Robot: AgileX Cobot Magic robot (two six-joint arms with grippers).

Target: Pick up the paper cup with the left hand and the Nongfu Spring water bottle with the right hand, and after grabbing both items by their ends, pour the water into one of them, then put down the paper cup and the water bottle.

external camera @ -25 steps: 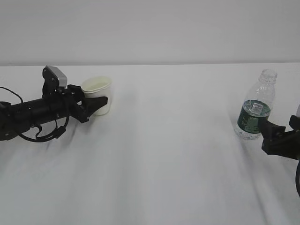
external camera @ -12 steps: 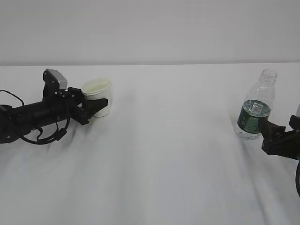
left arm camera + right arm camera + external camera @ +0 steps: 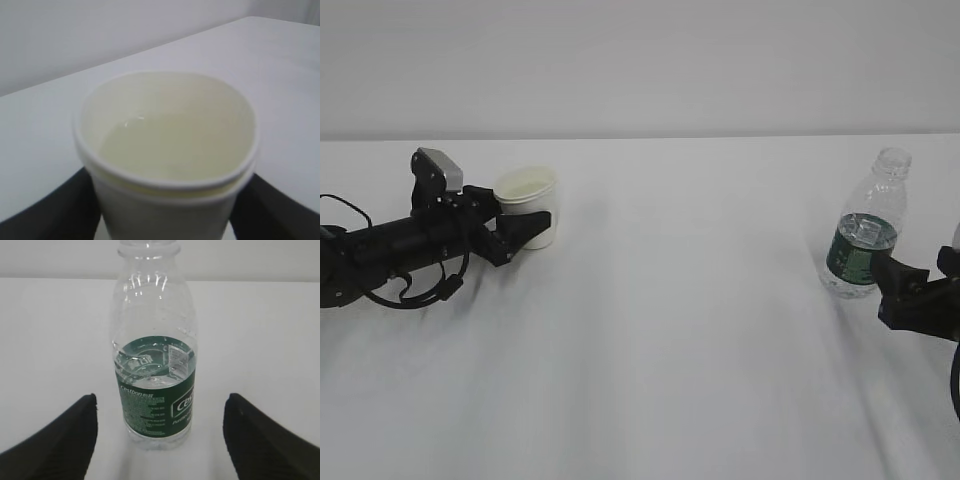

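Note:
The off-white paper cup (image 3: 528, 195) stands upright on the white table (image 3: 680, 330) at the left. In the left wrist view the paper cup (image 3: 167, 150) fills the frame, with clear water (image 3: 150, 145) low inside it. My left gripper (image 3: 535, 222) reaches in from the left. Its black fingers (image 3: 50, 210) lie against both sides of the cup below the rim. The Cestbon water bottle (image 3: 865, 235) stands capless at the right, water up to its green label (image 3: 155, 407). My right gripper (image 3: 885, 275) is open. Its fingers (image 3: 60, 440) flank the bottle (image 3: 155, 340) with wide gaps.
The white table meets a pale wall (image 3: 640, 60) behind. Loose black cables (image 3: 415, 285) hang by the left arm. Nothing else stands between the cup and the bottle.
The left arm has lowered the cup from a slight tilt to upright on the table. The right gripper and the bottle have not moved.

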